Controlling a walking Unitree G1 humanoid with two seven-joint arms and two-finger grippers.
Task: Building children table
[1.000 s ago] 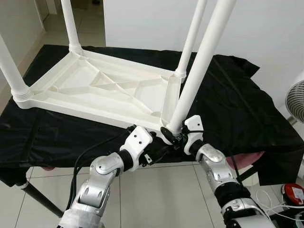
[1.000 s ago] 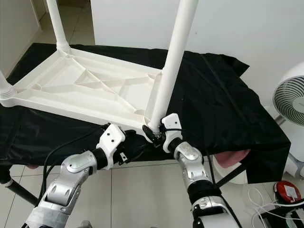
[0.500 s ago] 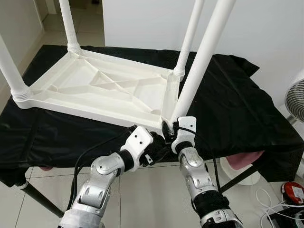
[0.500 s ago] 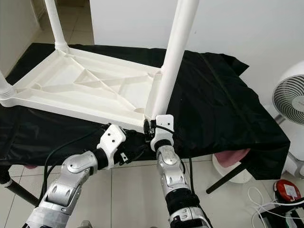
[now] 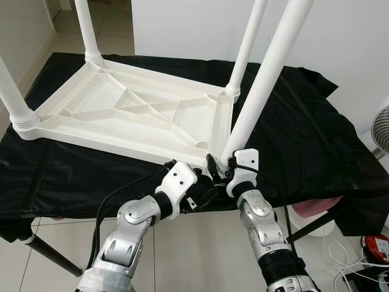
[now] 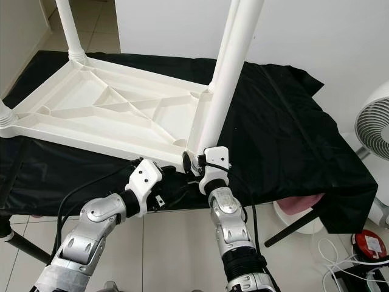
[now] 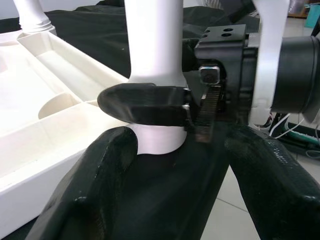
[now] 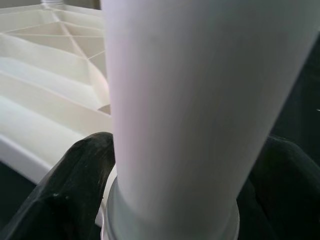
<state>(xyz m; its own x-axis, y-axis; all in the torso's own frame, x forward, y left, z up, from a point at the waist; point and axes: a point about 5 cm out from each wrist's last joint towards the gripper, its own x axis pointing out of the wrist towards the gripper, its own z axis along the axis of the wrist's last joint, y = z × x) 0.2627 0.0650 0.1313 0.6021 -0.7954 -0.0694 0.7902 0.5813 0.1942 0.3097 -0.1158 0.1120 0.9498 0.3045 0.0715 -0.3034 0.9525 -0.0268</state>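
A white plastic children's table [image 5: 121, 115] lies upside down on a black cloth [image 5: 304, 134]. Three legs stand at its other corners. The near right leg [image 5: 267, 79] leans up from its corner socket at the cloth's front edge. My right gripper [image 5: 220, 169] is shut on this leg's base, and the right wrist view has black fingers [image 8: 75, 185] on both sides of the leg [image 8: 200, 100]. My left gripper [image 5: 203, 191] sits just left of that corner and a little below it. In its wrist view, the left gripper [image 7: 180, 137] is open, facing the leg's base [image 7: 152, 40].
A white fan [image 6: 371, 128] stands at the right beside the cloth-covered table. On the tiled floor at the lower right lie a red object [image 5: 374, 246] and cables. A pink thing [image 5: 310, 207] shows under the cloth's front edge. A white wall is behind.
My right forearm has swung in from the right to below the leg's base while its gripper kept hold. The left arm has stayed put. The camera has shifted slightly.
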